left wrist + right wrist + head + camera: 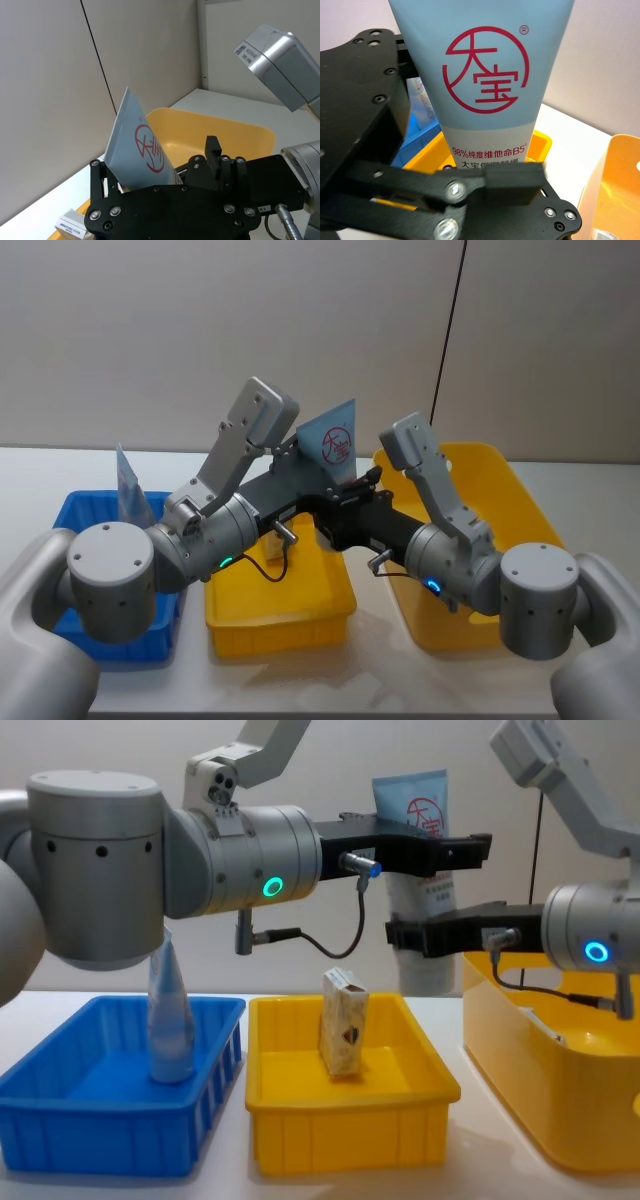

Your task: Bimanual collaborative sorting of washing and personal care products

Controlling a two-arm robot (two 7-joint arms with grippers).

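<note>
1. I saw both hands meet above the small yellow bin (pixel 350 1115), the tube (pixel 415 820) upright between them.
2. Left hand (pixel 440 850) was clamped on the tube; right hand (pixel 425 935) closed around its lower body.
3. A cream box (pixel 343 1035) stood inside that bin.

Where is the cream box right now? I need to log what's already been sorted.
The cream box stands upright in the small yellow bin, centre of the chest view, below both grippers.
</note>
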